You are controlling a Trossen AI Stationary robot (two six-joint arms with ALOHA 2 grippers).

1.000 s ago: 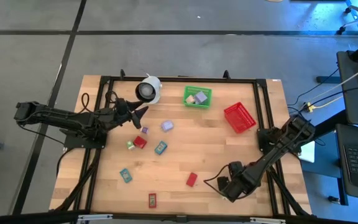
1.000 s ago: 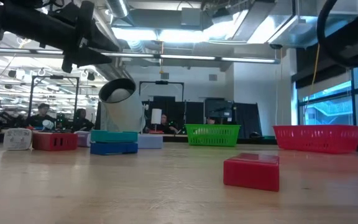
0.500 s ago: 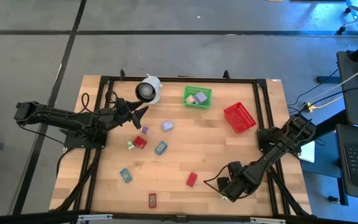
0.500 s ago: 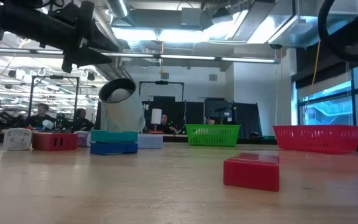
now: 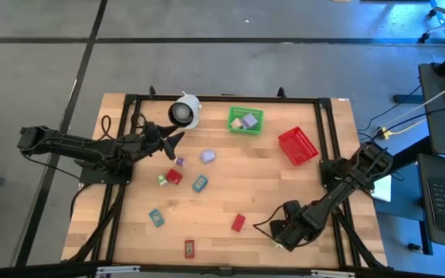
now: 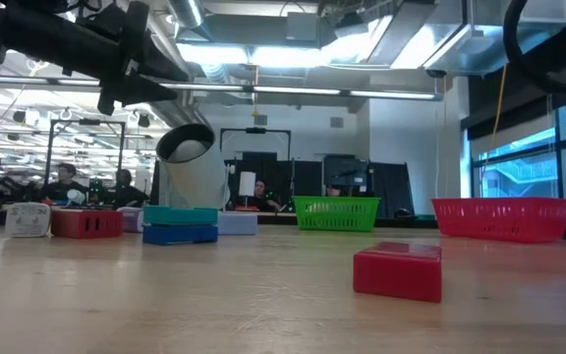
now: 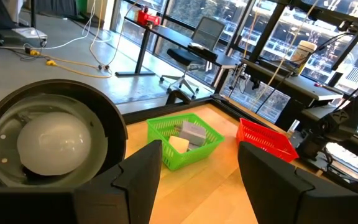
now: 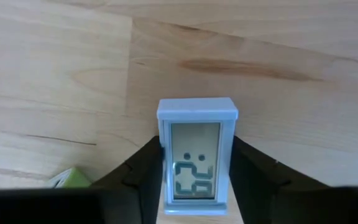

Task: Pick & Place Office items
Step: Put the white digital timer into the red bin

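While the left gripper (image 5: 178,140) is hanging over the table's far left part beside the white roll (image 5: 185,111), the high view is showing the right gripper (image 5: 278,234) sitting low at the near right edge, just right of a red block (image 5: 239,223). Loose office pieces are lying scattered across the middle of the board, well apart from the green basket (image 5: 246,120) and the red basket (image 5: 297,145) at the far side, which look like the places they are meant to go.

Looking level across the table, the low view is showing the red block (image 6: 397,269) lying flat in front, a teal and blue stack (image 6: 179,224) farther off, and both baskets standing along the far edge.

Seen from the left wrist, the left fingers (image 7: 138,180) are standing apart with nothing between them, pointing toward the baskets, so this arm is probably waiting.

From the right wrist, the right gripper (image 8: 197,177) is pressing both pads against the sides of a small pale digital clock (image 8: 197,155) lying flat on the wood, gripping the narrow flanks so the display is staying clear; a green scrap (image 8: 71,178) is lying just beside it.
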